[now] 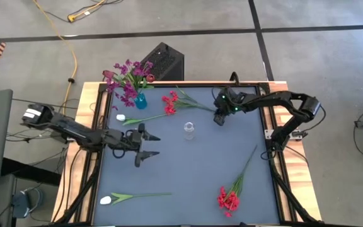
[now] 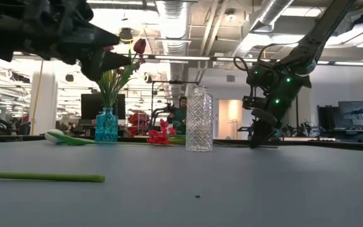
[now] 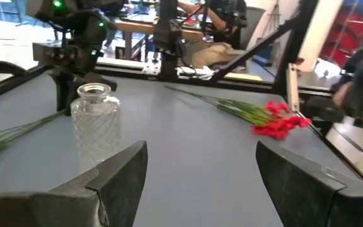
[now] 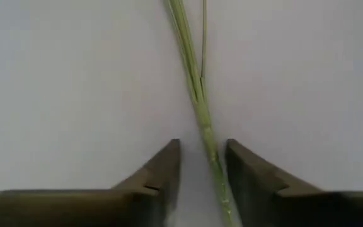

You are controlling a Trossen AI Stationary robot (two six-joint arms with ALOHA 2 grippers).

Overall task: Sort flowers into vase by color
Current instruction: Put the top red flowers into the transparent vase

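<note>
Grey matting covers the table (image 1: 188,183), which stands on a concrete floor with a yellow cable trailing across it; beyond the far edge the low view shows an office with monitors and a seated person.

At the back left of the table a blue vase (image 1: 141,101) holds the purple flowers (image 1: 123,79), with two red buds among them. Near the middle stands an empty clear glass vase (image 1: 188,130). A red flower cluster (image 1: 171,103) lies at the back between the two vases, its green stem (image 4: 197,94) running off toward the right arm. A white flower (image 1: 121,117) lies just in front of the blue vase, a second white flower (image 1: 107,200) lies near the front left corner, and another red cluster (image 1: 228,199) lies front right with its stem pointing toward the right rail.

The right tool (image 1: 219,118) is down at the table behind and to the right of the glass vase. In the right wrist view its fingers (image 4: 162,170) stand narrowly apart on either side of the stem, close to it but with a gap showing on one side; I cannot tell whether they grip it.

The left tool (image 1: 147,145) hovers left of the glass vase, fingers spread wide and holding nothing.
</note>
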